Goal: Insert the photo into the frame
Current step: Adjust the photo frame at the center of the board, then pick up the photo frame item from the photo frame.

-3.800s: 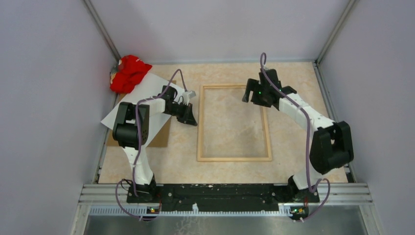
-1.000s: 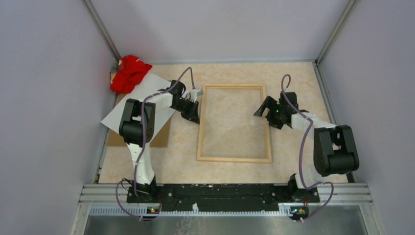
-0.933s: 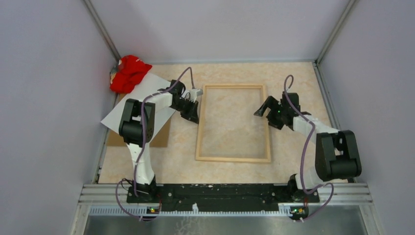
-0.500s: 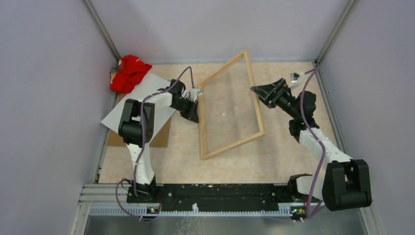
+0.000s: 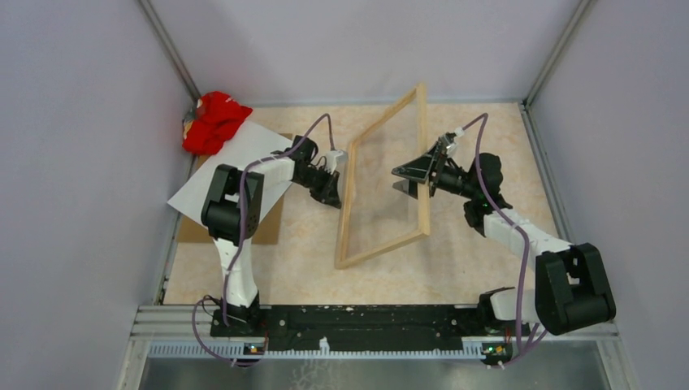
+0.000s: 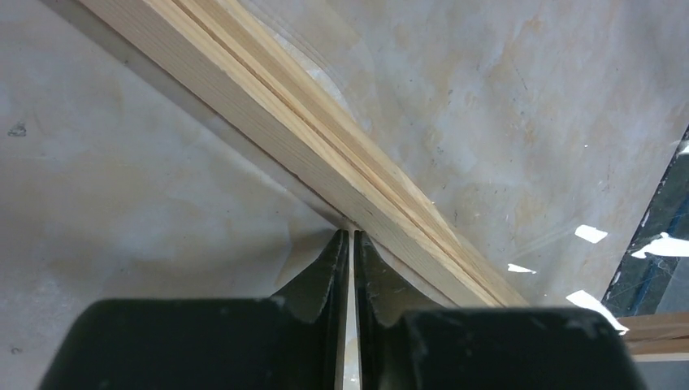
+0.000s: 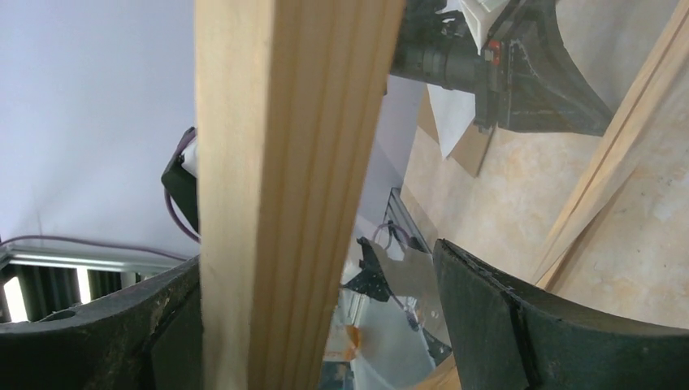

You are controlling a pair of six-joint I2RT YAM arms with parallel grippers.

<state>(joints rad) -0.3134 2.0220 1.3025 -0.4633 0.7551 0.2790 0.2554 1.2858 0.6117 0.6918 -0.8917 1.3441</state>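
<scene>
1. Walls: plain pale lilac-grey panels closing three sides.
2. Table: flat matt top with a beige marbled pattern.
3. Frame: thin rectangle of light natural wood, with fine grain lines running along the rails (clearest in the wrist views). It stands tilted mid-table, left long rail down on the table and right long rail up in the air.
4. Pane: clear sheet inside the frame, showing white glints.
5. Photo: thin rectangle left of the frame, not touching it. The plain whitish back faces up and the printed side is hidden. It lies askew on the board, partly under the left arm.
6. Board: flat, brown, showing past the photo's near edge.
7. Cloth: red, crumpled, in the far-left corner at the photo's far edge.
8. Right gripper: black fingers spread wide, the raised rail between them. The rail lies against one finger, with a gap to the other.
9. Left gripper: black fingers pressed almost together with only a hairline slit between. The tips sit at the foot of the low rail, and nothing is seen pinched.
</scene>
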